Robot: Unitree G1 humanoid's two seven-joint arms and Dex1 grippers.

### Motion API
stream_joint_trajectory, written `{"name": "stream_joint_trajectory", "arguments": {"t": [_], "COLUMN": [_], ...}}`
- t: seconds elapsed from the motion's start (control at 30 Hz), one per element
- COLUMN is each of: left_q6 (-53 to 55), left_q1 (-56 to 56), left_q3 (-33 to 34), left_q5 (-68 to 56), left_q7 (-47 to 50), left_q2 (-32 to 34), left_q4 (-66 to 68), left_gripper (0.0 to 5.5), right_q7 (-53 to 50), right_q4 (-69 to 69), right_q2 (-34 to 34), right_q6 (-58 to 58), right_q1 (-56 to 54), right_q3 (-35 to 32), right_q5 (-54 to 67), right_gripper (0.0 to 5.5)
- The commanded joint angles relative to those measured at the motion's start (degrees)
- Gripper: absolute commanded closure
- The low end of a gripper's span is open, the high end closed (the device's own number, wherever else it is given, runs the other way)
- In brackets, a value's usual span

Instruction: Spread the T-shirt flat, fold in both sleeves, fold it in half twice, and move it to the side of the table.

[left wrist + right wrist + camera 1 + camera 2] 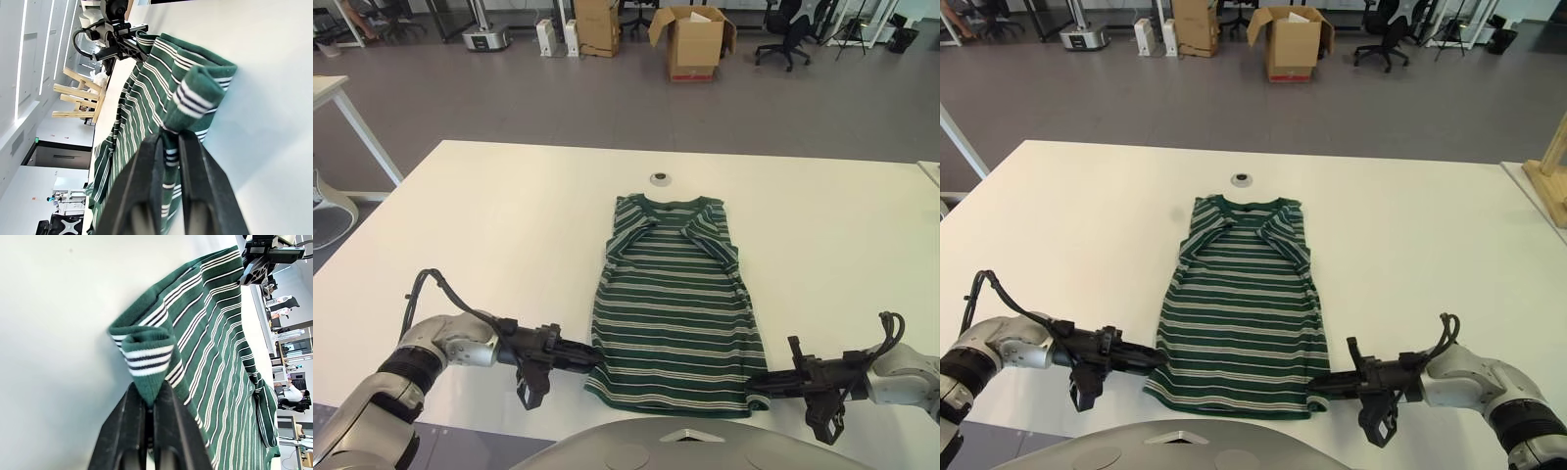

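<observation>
t-shirt (673, 294) lies lengthwise, collar pointing away.

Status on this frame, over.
Left hand, right hand shut on T-shirt hem corners. T-shirt flat, sleeves in. Small round disc past collar, not touching.

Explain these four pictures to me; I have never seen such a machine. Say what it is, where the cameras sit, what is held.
This is a humanoid robot with two arms, each ending in a two-fingered claw. The two wide pictures come from cameras in its head, looking down over its arms; the two close-ups come from cameras on its wrists. On the white table lies a green striped T-shirt, collar away from the robot. The left claw and the right claw each pinch a near hem corner, shut on the cloth.
</observation>
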Motion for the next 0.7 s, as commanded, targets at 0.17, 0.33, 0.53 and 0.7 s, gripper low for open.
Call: {"name": "stream_joint_trajectory", "arguments": {"t": [0.17,0.33,0.53,0.7], "left_q6": [30.2,46.4,74.4,96.3], "left_q1": [16.6,22.4,18.7,2.4], "left_q3": [-20.9,-25.5,-14.2,2.4], "left_q5": [-10.0,-34.2,-68.6,-89.8], "left_q7": [-32.1,-45.6,-51.0,-52.7], "left_q2": [11.2,33.3,51.6,43.8], "left_q4": [-1.7,-29.4,-66.4,-59.5], "left_gripper": [5.49,5.49,5.49,5.49], "right_q7": [12.8,17.5,20.2,23.5], "right_q4": [-31.6,-47.0,-53.0,-48.8], "right_q2": [-23.1,-34.9,-35.4,-30.5], "right_q6": [36.0,55.5,73.7,89.2], "right_q1": [16.2,20.2,14.5,5.2], "right_q3": [8.7,6.3,-0.8,-7.3], "right_q5": [31.9,54.0,77.0,88.5], "right_gripper": [5.50,5.50,5.50,5.50]}}
